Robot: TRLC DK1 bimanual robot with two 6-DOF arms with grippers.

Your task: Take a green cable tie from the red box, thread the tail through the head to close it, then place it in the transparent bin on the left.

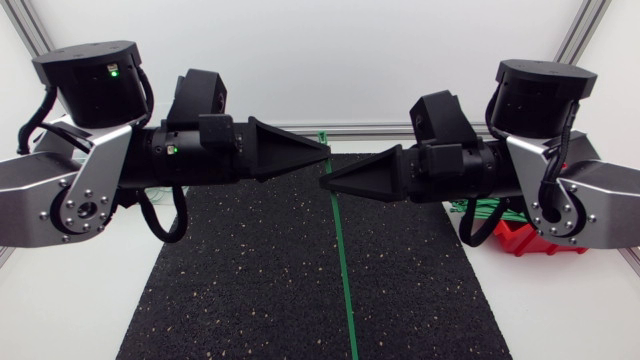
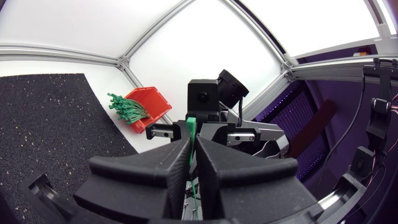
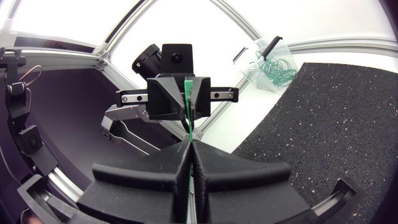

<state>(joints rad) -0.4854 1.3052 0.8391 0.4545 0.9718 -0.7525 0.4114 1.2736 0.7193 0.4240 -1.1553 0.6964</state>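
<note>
Two silver-grey arms meet tip to tip over the black speckled rubber mat, and their pose makes sense as a hand-to-hand hold for threading. The left gripper and the right gripper point at each other, nearly touching. Each has its two wedge fingers pressed together on the same long, thin green plastic cable tie. In the head view the tie runs as one straight strip between the two tips and on across the mat, so it is not yet looped. In the left wrist view its broader green end stands up just above that gripper's closed fingers, facing the right gripper. This suggests the head end is being steadied so the tail can be fed into the head. The red plastic box sits off the mat on the right arm's side, near enough for picking. The transparent bin lies beyond the mat on the left arm's side, ready to receive the tie. By count there are two arms, two grippers, one tie in hand, one mat, one red box with a bundle of loose green ties too tangled to number, and one bin holding several green loops.
</note>
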